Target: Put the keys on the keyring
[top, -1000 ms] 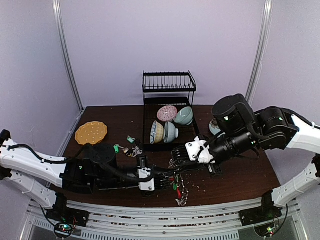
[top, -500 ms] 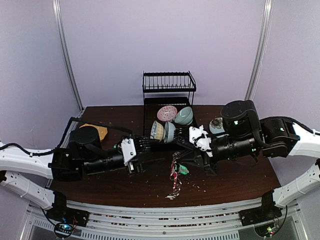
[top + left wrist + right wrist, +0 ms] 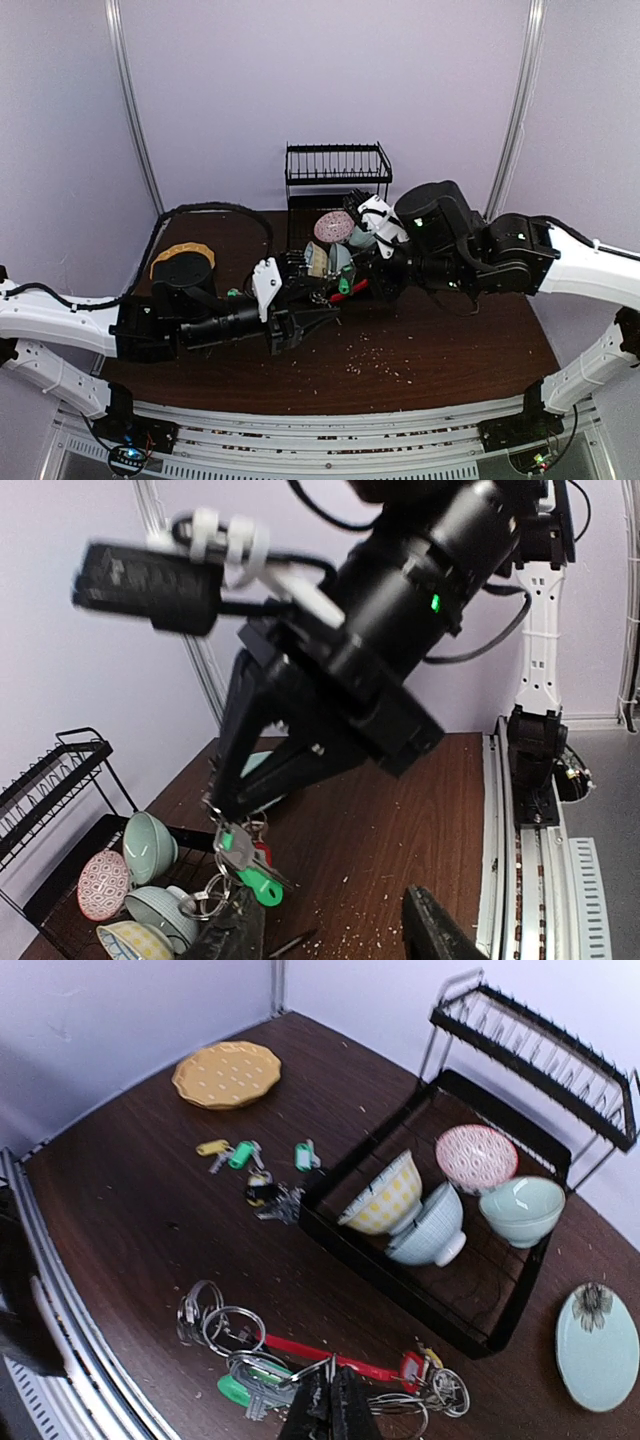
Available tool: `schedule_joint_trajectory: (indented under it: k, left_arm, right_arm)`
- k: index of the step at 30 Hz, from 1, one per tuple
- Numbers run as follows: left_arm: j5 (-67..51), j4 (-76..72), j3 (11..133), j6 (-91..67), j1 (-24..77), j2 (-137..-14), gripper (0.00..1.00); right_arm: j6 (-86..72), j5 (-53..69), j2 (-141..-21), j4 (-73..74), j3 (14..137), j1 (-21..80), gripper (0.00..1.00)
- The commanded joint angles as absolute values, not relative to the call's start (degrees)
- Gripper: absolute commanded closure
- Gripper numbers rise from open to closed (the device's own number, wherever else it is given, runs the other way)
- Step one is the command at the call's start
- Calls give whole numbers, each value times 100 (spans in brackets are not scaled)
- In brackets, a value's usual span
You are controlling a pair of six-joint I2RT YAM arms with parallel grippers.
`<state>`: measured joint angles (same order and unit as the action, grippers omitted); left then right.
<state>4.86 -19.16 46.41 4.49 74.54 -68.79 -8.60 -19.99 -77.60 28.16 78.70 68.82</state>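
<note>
Two robot arms meet above a dark wooden bench (image 3: 450,350) just in front of a black wire dish rack (image 3: 338,165), whose lower tray holds four bowls (image 3: 385,1195) tipped on their sides. A yellow plate (image 3: 227,1073) lies on the bench well to the left of the rack, and a pale blue plate (image 3: 595,1345) with a flower on it lies just to the rack's right.

The right end effector (image 3: 330,1397) is pinched tight on the keyring (image 3: 330,1352), which hangs clear of the bench just in front of the rack's front edge, with its red sleeve, split rings and a green-tagged key (image 3: 235,1390) dangling below the fingertips. The left end effector (image 3: 335,938) sits in front of the rack beside the ring, its fingers spread apart and nothing between them.

Loose keys (image 3: 240,1155) with yellow, green and teal tags lie scattered on the bench just left of the rack's front corner, a darker bunch closest to the rack.
</note>
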Motion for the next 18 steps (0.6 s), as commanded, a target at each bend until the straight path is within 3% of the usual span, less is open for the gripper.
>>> schedule_joint_trajectory:
  k: [1, 3, 6, 11, 14, 18]
  left_arm:
    - [985, -2274, 4645, 267, 7317, -6693, 51]
    - [1231, -2099, 4682, 127, 7197, -6800, 56]
    - [1619, -1977, 4728, -140, 7172, -7097, 77]
    - [58, -3451, 4355, -618, 7278, -7699, 87]
    - [98, -4240, 4240, -997, 7347, -8189, 86]
    - [483, -4525, 4339, -1310, 7320, -8566, 67]
  right_arm:
    - [-1647, -1647, -7795, 3511, 7648, 6225, 100]
    - [-1718, -1368, -7796, 3457, 7562, 6139, 100]
    - [-1845, -1126, -7774, 3258, 7479, 6128, 100]
    - [-1954, -1245, -7805, 3035, 7366, 6108, 100]
    - [-1986, -1177, -7771, 2796, 7292, 6104, 100]
    - [-1970, -1105, -7756, 2697, 7261, 6110, 100]
